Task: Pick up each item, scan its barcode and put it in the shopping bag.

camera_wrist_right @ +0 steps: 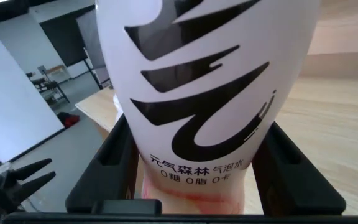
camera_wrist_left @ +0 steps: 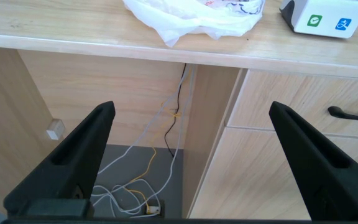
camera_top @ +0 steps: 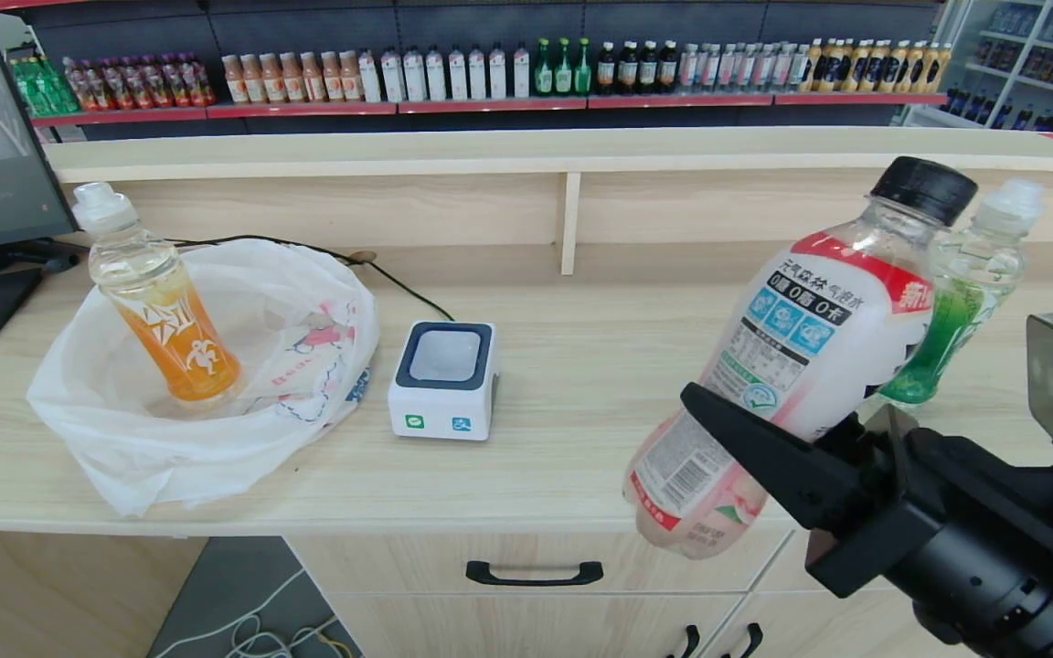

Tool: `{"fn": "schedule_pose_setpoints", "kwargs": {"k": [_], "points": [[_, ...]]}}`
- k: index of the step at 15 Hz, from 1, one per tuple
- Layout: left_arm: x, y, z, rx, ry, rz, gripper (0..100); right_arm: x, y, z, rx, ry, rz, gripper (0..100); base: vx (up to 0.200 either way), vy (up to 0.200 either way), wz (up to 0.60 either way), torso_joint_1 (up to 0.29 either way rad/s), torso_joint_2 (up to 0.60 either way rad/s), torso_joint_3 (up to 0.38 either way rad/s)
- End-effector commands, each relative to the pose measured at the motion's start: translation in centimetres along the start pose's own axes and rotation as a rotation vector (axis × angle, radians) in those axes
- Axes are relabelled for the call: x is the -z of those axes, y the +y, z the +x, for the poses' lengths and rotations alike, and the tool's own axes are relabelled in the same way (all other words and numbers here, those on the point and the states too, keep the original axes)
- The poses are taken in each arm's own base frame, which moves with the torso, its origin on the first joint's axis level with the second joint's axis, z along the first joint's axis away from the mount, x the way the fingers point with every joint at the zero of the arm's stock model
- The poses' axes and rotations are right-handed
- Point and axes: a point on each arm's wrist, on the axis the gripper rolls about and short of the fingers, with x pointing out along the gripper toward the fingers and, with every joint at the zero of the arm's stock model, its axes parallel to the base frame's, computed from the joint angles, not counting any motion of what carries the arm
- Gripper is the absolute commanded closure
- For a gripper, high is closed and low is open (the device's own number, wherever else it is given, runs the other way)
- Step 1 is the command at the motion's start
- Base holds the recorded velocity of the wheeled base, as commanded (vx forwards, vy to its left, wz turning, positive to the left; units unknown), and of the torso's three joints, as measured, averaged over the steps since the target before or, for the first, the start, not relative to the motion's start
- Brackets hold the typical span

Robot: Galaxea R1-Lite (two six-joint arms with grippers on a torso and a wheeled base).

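the right gripper (camera_top: 787,429) was pinched on the peach drink bottle (camera_top: 792,366), one black finger crossing the front of its lower half and the other behind it. the bottle was held in the air at the near right, above the front edge of the counter (camera_top: 581,366), tilted with its black cap up and away and its base down toward the drawers. it was clear plastic wrapped in a white label: a red band at the shoulder, a black panel with blue squares below it, a printed table, then a barcode near the base beside a pink peach picture. in the right wrist view the other side of the bottle (camera_wrist_right: 210,93) showed bold black brush strokes on white, with the right gripper (camera_wrist_right: 197,180) fingers pressed against both its sides.

the left gripper (camera_wrist_left: 191,124) was held in front of the counter, above the level of its top, its fingers spread wide with nothing between them.

on the counter a white shopping bag (camera_top: 124,439) lay open at the left with an orange drink bottle (camera_top: 161,311) upright inside it. the scanner (camera_top: 444,379) (a small white box with a dark-rimmed window on top) sat just beside the bag. a green drink bottle (camera_top: 965,292) stood behind the held one.
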Motion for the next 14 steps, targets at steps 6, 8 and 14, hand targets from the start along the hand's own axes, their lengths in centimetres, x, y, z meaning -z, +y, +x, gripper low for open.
{"fn": "schedule_pose_setpoints", "kwargs": {"k": [6, 8, 14], "points": [[0.0, 0.0, 0.0, -0.001, -0.001, -0.001, 0, -2.6, 2.1, 2.8, -0.161, -0.116, 0.232, 100, 0.0, 0.0, 0.0, 0.0, 0.0, 0.0], [0.0, 0.0, 0.0, -0.001, 0.001, 0.001, 0, -3.0, 2.2, 2.3, -0.172, -0.124, 0.295, 100, 0.0, 0.0, 0.0, 0.0, 0.0, 0.0], [0.0, 0.0, 0.0, -0.001, 0.001, 0.001, 0, -4.3, 2.4, 1.2, -0.197, -0.146, 0.441, 100, 0.0, 0.0, 0.0, 0.0, 0.0, 0.0]]}}
